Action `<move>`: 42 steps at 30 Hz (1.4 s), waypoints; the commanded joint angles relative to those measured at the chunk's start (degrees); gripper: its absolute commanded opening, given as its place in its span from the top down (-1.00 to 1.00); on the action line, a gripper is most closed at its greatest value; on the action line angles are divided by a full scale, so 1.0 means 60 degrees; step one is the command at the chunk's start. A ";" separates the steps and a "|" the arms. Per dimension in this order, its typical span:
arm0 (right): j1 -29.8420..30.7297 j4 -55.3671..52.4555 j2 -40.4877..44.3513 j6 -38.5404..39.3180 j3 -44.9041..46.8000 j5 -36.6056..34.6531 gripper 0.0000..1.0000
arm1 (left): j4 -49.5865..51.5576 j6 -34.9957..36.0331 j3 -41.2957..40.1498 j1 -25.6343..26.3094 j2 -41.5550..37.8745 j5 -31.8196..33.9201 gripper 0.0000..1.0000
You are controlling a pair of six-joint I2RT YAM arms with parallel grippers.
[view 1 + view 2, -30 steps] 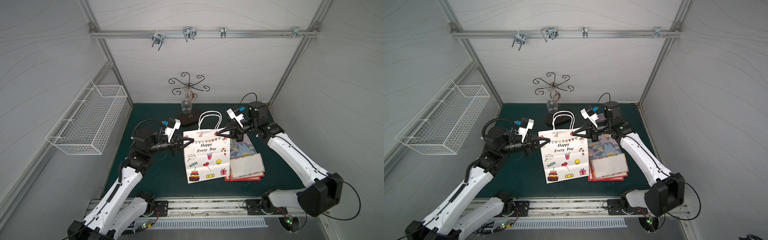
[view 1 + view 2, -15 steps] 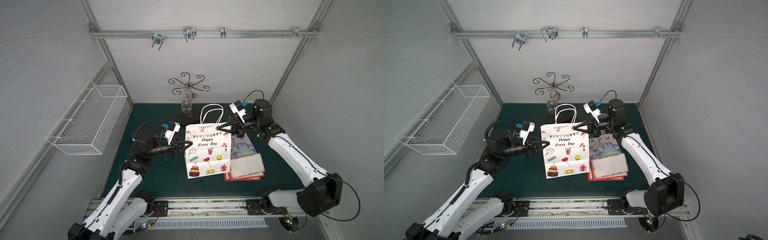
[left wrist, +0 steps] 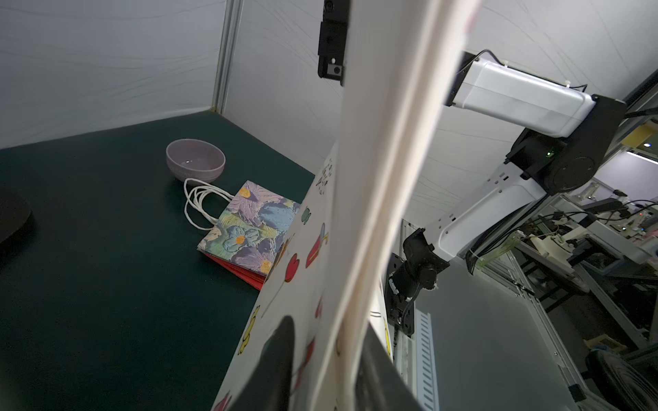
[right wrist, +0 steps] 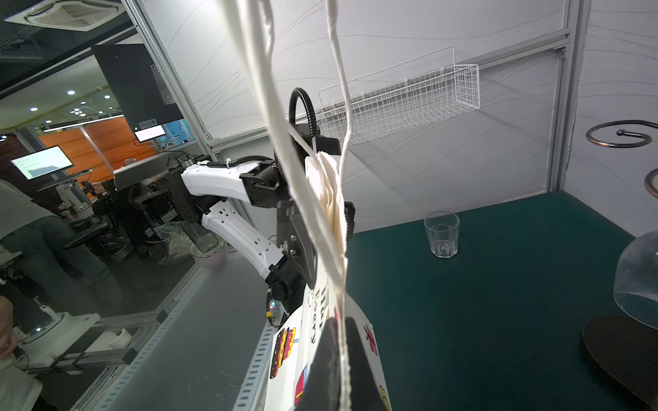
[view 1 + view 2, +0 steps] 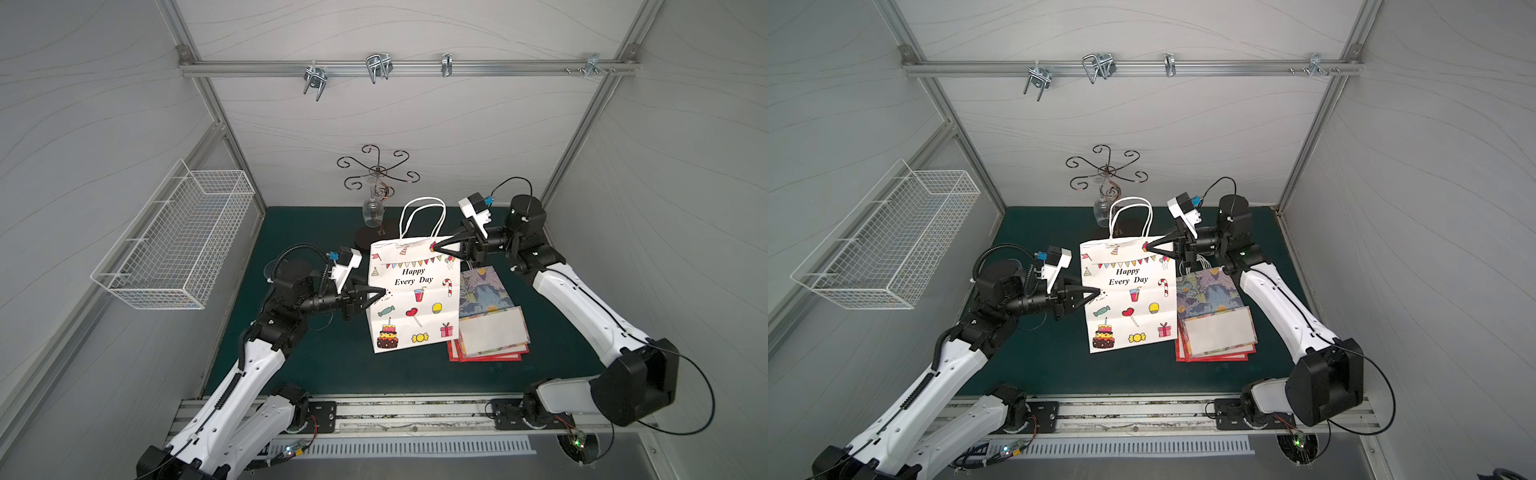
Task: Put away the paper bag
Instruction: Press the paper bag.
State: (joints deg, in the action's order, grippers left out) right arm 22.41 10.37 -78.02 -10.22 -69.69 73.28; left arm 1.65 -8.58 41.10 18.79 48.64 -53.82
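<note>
a white paper bag [image 5: 415, 299] printed "happy every day" hung upright just beside the stack of folded bags [image 5: 490, 328], which lay flat on the green table [image 5: 316, 365]. the bag was on the stack's side nearer the left arm. the right gripper [image 5: 435, 246] was pinched together on the bag's top corner, the one above the stack. the left gripper [image 5: 380, 294] sat partway down the bag's edge farthest from the stack. the left wrist view showed its jaws either side of that edge, but i could not tell whether they pressed the paper. the cord handles [image 5: 422, 216] stood up free.

the pick-up looked done, and the putting away was left. the bag was on none of the hooks [image 5: 378, 68] high above the stack. nor was it in the wire basket [image 5: 174, 245] on the wall, well apart from the stack. i could not say which place was meant.
</note>
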 commanded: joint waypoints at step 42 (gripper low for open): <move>-0.0177 -0.0879 0.0053 0.0575 -0.0729 -0.0389 0.96 | 0.1219 0.1473 0.0460 -0.0090 0.0356 -0.0788 1.00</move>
State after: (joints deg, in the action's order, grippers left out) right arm 21.89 7.73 -78.39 -9.19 -71.37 71.37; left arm 6.66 -3.49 39.92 18.72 50.92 -57.14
